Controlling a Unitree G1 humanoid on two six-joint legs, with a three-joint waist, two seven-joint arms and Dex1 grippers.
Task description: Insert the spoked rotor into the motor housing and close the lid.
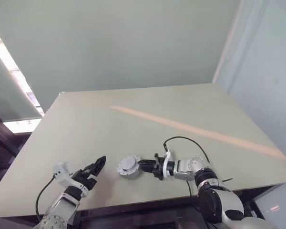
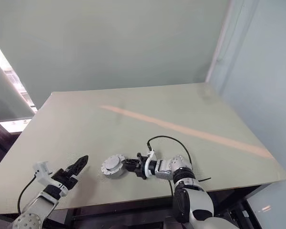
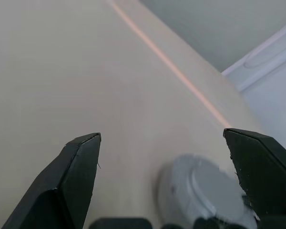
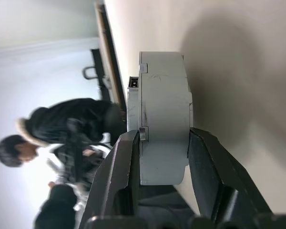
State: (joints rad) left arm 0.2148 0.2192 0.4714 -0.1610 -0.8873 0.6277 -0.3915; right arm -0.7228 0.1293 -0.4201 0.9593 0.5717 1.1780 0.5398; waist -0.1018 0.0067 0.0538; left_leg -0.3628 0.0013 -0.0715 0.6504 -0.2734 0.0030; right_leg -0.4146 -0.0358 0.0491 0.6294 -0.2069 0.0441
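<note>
Pale table (image 1: 148, 109), bare except for one assembly near its front edge. Right arm reaches in from the right, wrist bent so the right gripper (image 1: 144, 165) points toward the robot's left, low over the surface. The right gripper's two black fingers (image 4: 117, 176) are pinched on the top and bottom faces of the motor housing (image 1: 129, 167), which now reads as a closed grey drum: the lid (image 3: 214, 183) sits flat on top with its raised round centre, and no copper windings or spoked rotor are visible, so the rotor is judged to be already inside. In the right wrist view the drum is clamped across its thickness, with a seam and a small notch on the wall. Left gripper (image 1: 97, 167) sits just beside the drum on its left, apart from it, fingers (image 3: 78, 171) spread wide with nothing between them. A person in dark clothing is visible beyond the table in the right wrist view. Judgement: closing step is at or near its end; the lid looks seated but full seating cannot be confirmed. Next move calls for a check or press on the lid while the right grip steadies the body, then release.
</note>
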